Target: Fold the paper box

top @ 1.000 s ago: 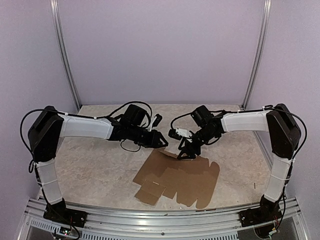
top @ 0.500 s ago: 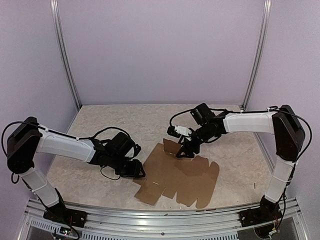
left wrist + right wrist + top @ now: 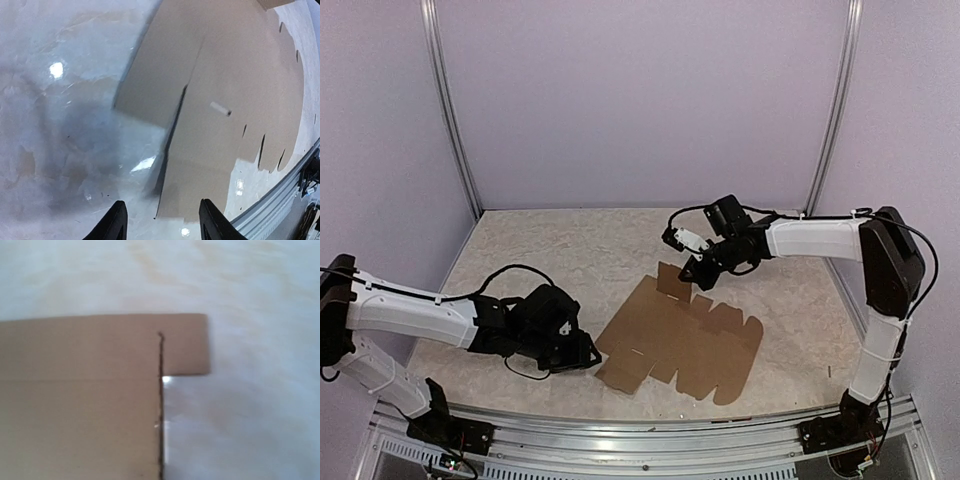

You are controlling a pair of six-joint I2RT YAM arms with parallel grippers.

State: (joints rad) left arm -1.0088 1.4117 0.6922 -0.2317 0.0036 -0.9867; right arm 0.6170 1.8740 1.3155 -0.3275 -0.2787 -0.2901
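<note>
The paper box point(image 3: 680, 335) is a flat brown die-cut sheet lying on the marbled table, with its far flap point(image 3: 670, 277) tilted up. My right gripper point(image 3: 692, 275) sits at that raised flap and is shut on its edge. The right wrist view shows the paper box point(image 3: 80, 390) close up with a slit and a small tab; my own fingers are out of frame there. My left gripper point(image 3: 588, 355) hovers low at the sheet's near-left corner. In the left wrist view the left gripper point(image 3: 163, 220) is open, and the paper box point(image 3: 235, 100) corner lies just ahead of its fingertips.
An aluminium rail point(image 3: 650, 440) runs along the table's near edge, also seen as the rail point(image 3: 280, 200) close in front of the sheet. Purple walls point(image 3: 640, 100) and two upright posts point(image 3: 450, 110) close in the back and sides.
My left arm swung down from the middle of the table to the sheet's near-left corner. My right gripper drew back and shut, raising the far flap, and the sheet shifted slightly away.
</note>
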